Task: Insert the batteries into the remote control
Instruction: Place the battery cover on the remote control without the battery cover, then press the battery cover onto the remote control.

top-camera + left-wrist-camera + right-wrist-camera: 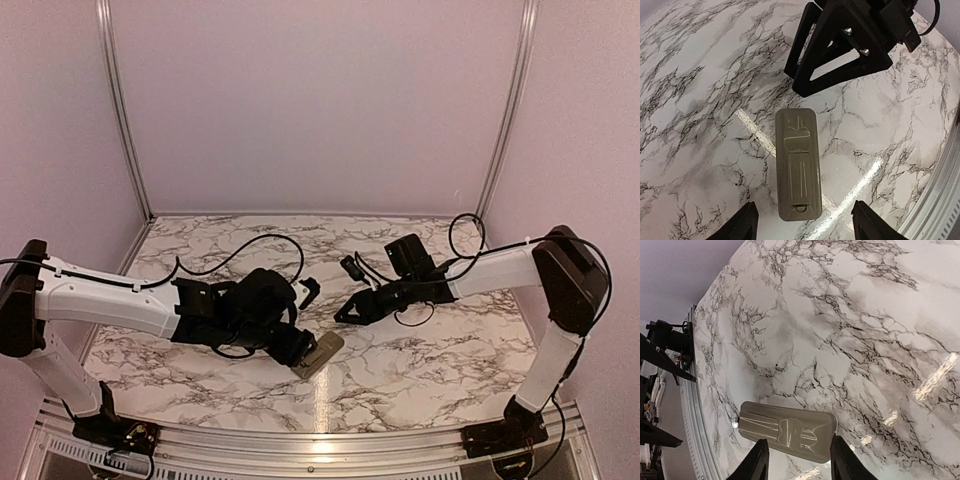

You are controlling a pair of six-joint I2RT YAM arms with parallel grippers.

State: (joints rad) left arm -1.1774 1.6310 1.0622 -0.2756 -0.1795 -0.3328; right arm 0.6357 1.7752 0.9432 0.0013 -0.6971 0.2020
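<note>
Left gripper of mine hangs with jaws apart and holds nothing, the remote control lying back side up on the marble table just below, between its fingers, while my right gripper, also parted and holding nothing, hovers near the remote's far end.

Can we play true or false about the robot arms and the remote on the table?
1. The remote control lies with its back facing up. True.
2. The left gripper is squeezing the remote control. False: its fingers stand apart on either side of it, not touching.
3. A battery lies beside the remote control. False: no battery shows in any view.
4. The table has a marble pattern. True.
5. The right gripper holds nothing. True.
</note>
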